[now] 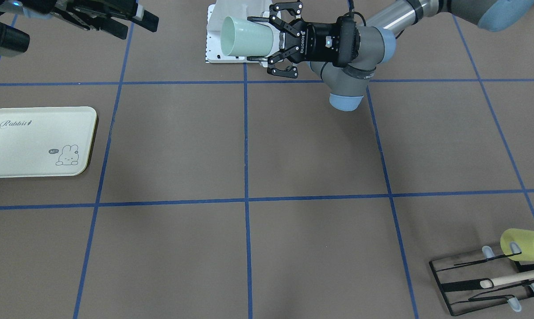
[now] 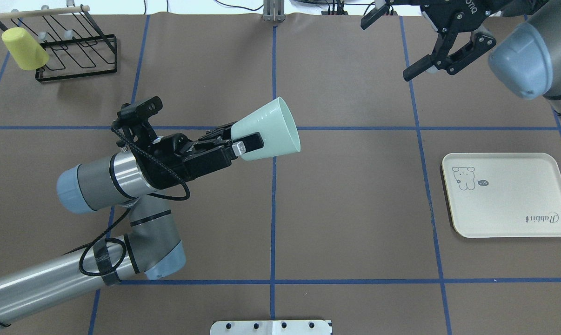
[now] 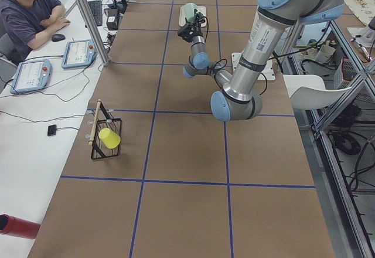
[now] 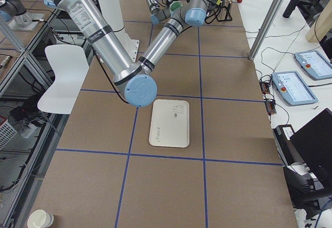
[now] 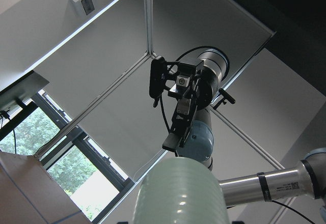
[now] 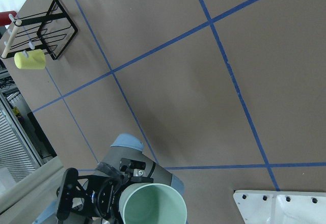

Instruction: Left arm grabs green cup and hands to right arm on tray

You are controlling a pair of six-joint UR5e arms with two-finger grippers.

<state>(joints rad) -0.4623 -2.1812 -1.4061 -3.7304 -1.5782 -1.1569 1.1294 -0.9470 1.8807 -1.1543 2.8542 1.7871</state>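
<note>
Your left gripper (image 2: pixel 236 137) is clamped on the green cup (image 2: pixel 271 130), one finger on each side of its narrow base end. The cup is held in the air on its side over the middle of the table, with its wide mouth turned toward the right arm's half. In the right wrist view you look straight into that mouth and see only the cup's own pale green wall. Your right gripper (image 2: pixel 388 46) hangs with its fingers spread wide, well apart from the cup. The tray (image 2: pixel 508 200) lies flat on the right side of the table, with its lettering and bunny drawing in full view. At the far left corner, the wire rack (image 2: pixel 76 51) carries a yellow cup (image 2: pixel 23 42) tipped on a peg and a wooden rod (image 2: pixel 38 11) across its top.
</note>
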